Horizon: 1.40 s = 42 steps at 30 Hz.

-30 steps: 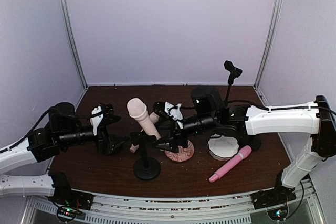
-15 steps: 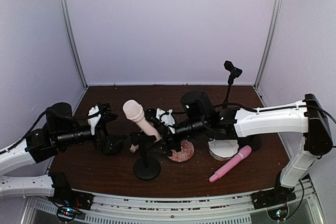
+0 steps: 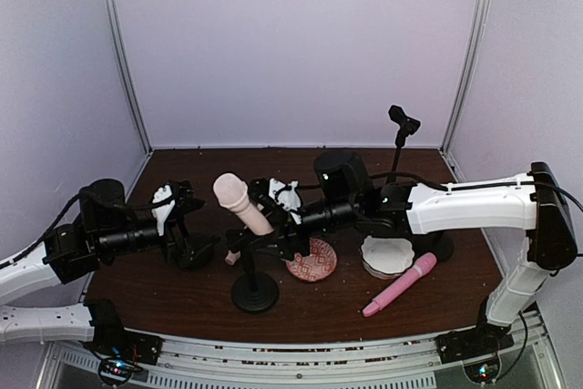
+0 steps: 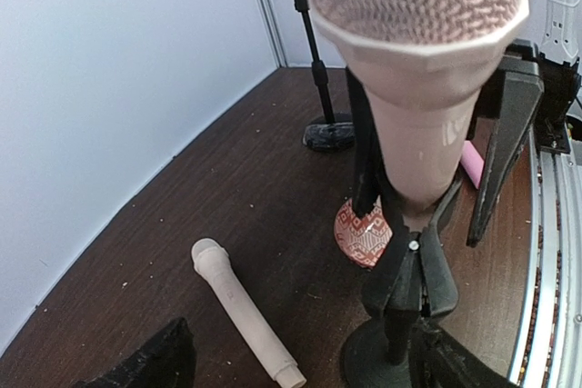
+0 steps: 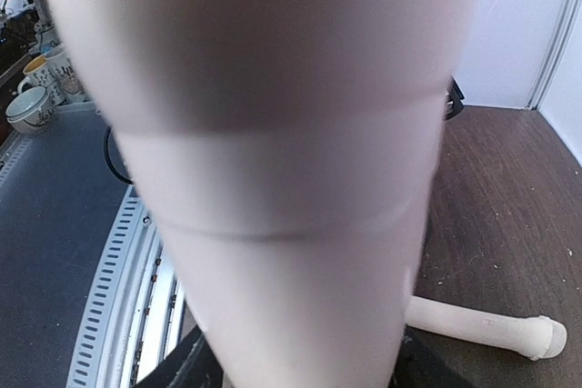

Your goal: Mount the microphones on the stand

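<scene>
Resting near the stand [image 3: 255, 292] are a patterned dish [image 3: 315, 267] and pink microphone [image 3: 401, 283].

A dark wood-grain bench [image 3: 182, 302], dusted with pale specks [image 4: 136, 270], carries the scene. A short stand [image 3: 255, 294] rests its round black base near the front centre, with a red patterned dish [image 3: 314, 267] just behind and to its right. A white dish [image 3: 387, 258] sits further right, apart from the patterned one. A pink microphone [image 3: 399, 284] lies flat and slantwise at the front right, its head just beside the white dish. A cream microphone [image 4: 244, 313] lies flat behind the short stand's base. A tall stand [image 3: 397, 150] rises at the back right.
</scene>
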{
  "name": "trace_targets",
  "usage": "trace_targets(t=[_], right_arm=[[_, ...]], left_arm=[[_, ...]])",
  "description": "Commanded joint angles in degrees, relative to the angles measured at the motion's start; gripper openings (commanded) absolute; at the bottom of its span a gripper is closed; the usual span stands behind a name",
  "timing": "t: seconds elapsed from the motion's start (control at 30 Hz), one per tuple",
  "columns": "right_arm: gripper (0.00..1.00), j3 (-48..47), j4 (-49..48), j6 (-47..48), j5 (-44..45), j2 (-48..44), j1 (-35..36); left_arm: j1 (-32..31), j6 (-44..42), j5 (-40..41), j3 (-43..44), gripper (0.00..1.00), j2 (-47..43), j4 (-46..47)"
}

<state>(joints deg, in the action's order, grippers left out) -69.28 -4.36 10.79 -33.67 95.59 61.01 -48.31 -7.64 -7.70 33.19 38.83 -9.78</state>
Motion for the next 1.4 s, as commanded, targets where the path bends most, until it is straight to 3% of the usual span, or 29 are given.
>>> trace_targets(t=[0.0, 0.23, 0.47, 0.9, 1.37], right_arm=[[0.56, -2.2, 0.3, 0.8, -1.1, 0.4, 0.2], [0.43, -3.3, 1.8, 1.7, -0.6, -0.3, -0.3], [0.32, -5.8, -2.3, -3.8, -2.2, -2.0, -3.6], [0.23, -11.7, -4.7, -7.1, 1.3, -3.4, -9.6], [0.2, -13.6, -3.2, -6.0, 22.1, -3.2, -16.2]], left_arm=[[0.5, -0.8, -0.4, -0.7, 0.83, -0.4, 1.2], [0.6, -0.8, -0.3, -0.7, 0.83, -0.3, 1.2], [0.7, -0.9, -0.5, -0.6, 0.83, -0.1, 1.2], [0.8, -0.7, -1.4, -0.4, 0.83, 0.8, 1.3], [0.8, -0.6, -1.7, -0.3, 0.83, 1.1, 1.1]])
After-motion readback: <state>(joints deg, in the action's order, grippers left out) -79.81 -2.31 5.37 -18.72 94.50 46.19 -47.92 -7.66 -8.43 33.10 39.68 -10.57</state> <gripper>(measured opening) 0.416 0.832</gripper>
